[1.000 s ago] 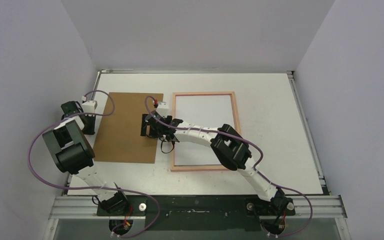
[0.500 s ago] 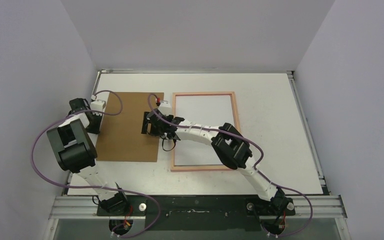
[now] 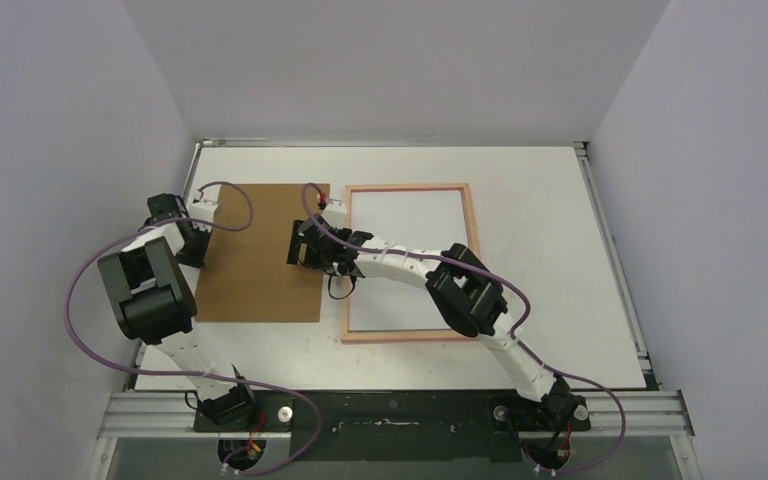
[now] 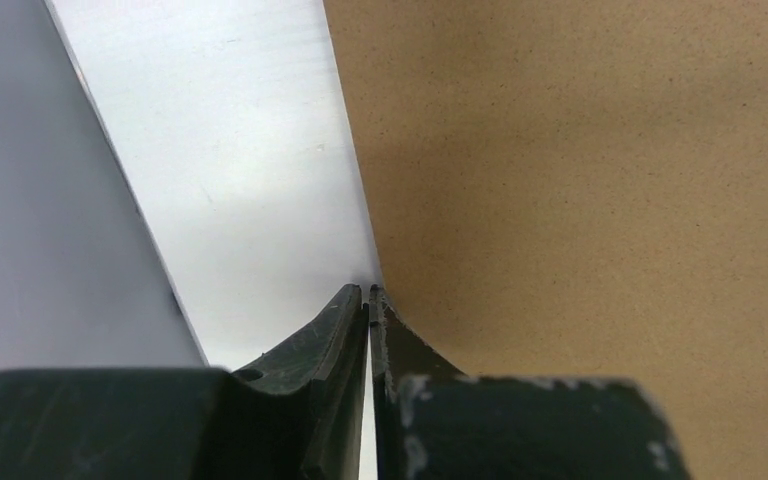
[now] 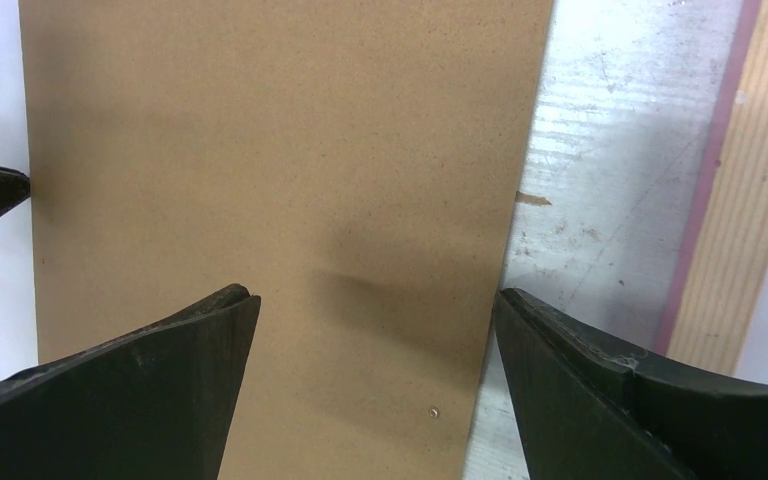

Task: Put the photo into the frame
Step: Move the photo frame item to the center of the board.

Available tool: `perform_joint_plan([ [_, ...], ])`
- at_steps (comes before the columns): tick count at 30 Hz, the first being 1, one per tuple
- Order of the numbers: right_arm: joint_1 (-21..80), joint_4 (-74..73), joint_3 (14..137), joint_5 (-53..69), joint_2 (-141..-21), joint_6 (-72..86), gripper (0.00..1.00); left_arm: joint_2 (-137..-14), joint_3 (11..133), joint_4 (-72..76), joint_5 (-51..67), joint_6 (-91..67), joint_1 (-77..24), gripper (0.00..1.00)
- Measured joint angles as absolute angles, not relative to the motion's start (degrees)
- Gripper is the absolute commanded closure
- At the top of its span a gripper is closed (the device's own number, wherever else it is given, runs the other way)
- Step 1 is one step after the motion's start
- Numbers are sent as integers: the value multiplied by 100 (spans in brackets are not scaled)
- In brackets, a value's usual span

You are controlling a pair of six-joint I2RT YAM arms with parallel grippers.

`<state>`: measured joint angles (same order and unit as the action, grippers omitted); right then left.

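The frame [image 3: 474, 250], with pink thin rails, lies flat right of centre; its opening shows plain white. Its rail also shows in the right wrist view [image 5: 735, 220]. The blue-sky photo is not in view. A plain brown backing board [image 3: 255, 260] lies left of the frame. My left gripper [image 3: 194, 236] is shut, its tips [image 4: 369, 290] against the board's left edge [image 4: 580, 180]. My right gripper [image 3: 303, 245] is open and low over the board's right edge [image 5: 280, 150]. One finger [image 5: 190, 340] is over the board, the other [image 5: 560, 350] over the bare strip beside the frame.
The white table [image 3: 540, 180] has a metal rail along its right edge [image 3: 615, 260] and grey walls on three sides. The left wall [image 4: 50, 220] stands close beside my left gripper. Both arms' bases sit on the front rail [image 3: 390, 410].
The backing board has slid a little to the right, toward the frame, with my shut left gripper following at its left edge. My right gripper has shifted slightly right and away.
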<state>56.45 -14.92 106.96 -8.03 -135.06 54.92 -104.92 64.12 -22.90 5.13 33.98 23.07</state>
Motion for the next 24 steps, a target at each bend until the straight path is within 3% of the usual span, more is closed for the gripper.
perform_joint_plan([
  [24,5631,-1151,9371,-602,-12363,5734,10,-10473,6420,-2456,504,3514,1887,100],
])
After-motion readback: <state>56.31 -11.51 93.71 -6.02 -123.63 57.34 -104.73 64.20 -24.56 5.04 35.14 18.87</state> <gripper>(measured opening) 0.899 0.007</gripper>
